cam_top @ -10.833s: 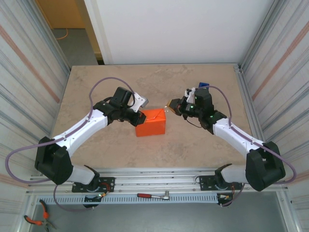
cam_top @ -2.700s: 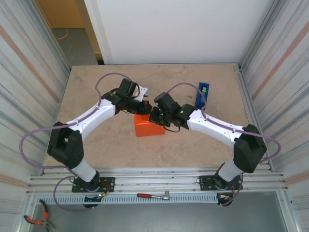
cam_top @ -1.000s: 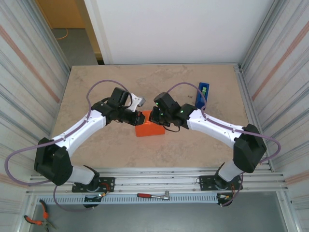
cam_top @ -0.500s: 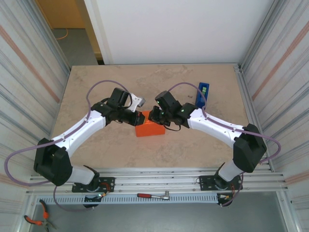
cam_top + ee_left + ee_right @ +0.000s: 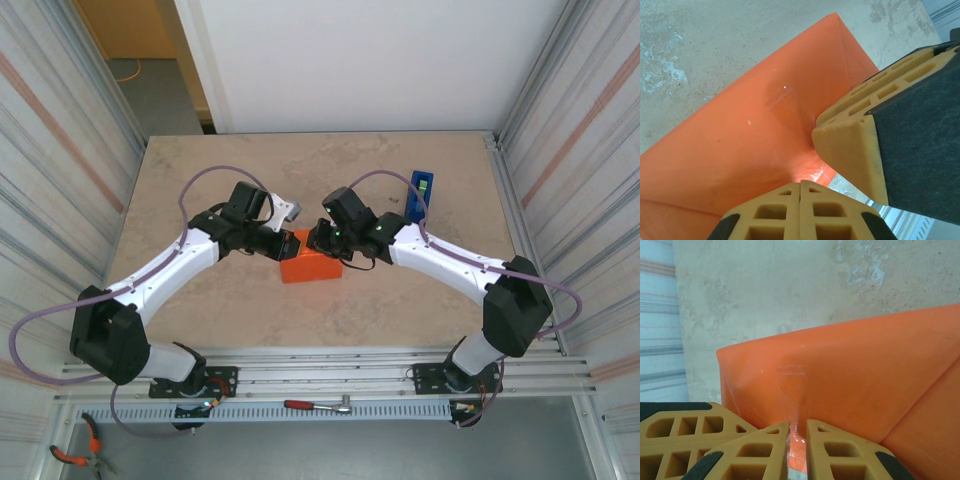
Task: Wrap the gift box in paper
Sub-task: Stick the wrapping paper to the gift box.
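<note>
Mid-table between my arms, paper (image 5: 315,268) fully hid the gift box, left gripper (image 5: 800,186) shut at its near top edge, right gripper (image 5: 797,425) barely parted around a tape strip (image 5: 791,385), grip unclear; end flaps probably left to tape.

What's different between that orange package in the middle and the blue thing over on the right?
The orange paper parcel is broad and blocky, while the blue tape dispenser is slim and long. The parcel lies mid-table with the left claw and right claw at its near top edge, whereas the dispenser sits off to the right, apart from both claws. Both rest on the table.
</note>
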You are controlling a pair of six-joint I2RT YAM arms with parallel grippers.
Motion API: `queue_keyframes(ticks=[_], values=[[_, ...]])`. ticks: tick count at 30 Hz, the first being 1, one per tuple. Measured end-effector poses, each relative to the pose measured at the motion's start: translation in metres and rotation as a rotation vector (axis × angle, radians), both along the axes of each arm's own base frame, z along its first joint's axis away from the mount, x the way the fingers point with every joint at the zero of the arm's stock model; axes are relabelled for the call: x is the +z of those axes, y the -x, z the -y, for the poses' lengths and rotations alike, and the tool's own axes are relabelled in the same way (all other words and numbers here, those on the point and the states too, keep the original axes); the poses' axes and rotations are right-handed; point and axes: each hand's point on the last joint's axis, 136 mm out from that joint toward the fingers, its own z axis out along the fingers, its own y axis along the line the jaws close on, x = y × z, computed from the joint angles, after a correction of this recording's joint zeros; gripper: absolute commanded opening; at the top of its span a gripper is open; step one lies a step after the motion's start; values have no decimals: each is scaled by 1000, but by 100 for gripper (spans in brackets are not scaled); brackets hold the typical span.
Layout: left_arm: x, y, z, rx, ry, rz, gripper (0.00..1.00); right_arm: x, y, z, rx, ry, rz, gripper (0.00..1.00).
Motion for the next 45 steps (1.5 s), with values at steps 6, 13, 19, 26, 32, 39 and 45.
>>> queue_keyframes(ticks=[6,13,19,26,32,39,45], values=[[0,0,0,0,0,0,0,0,0,0,1,-2,-1,19],[0,0,0,-1,1,0,0,2,0,-1,3,-6,-1,24],[0,0,0,-2,3,1,0,3,0,-1,3,-7,-2,25],[0,0,1,-3,4,0,0,3,1,-2,8,-11,-6,26],[0,1,1,-4,4,-1,0,3,1,-2,7,-14,-10,27],[0,1,1,-5,6,-3,0,3,1,-2,-10,-22,-25,27],[0,1,1,-5,5,-3,0,3,1,-2,-28,-30,-39,27]])
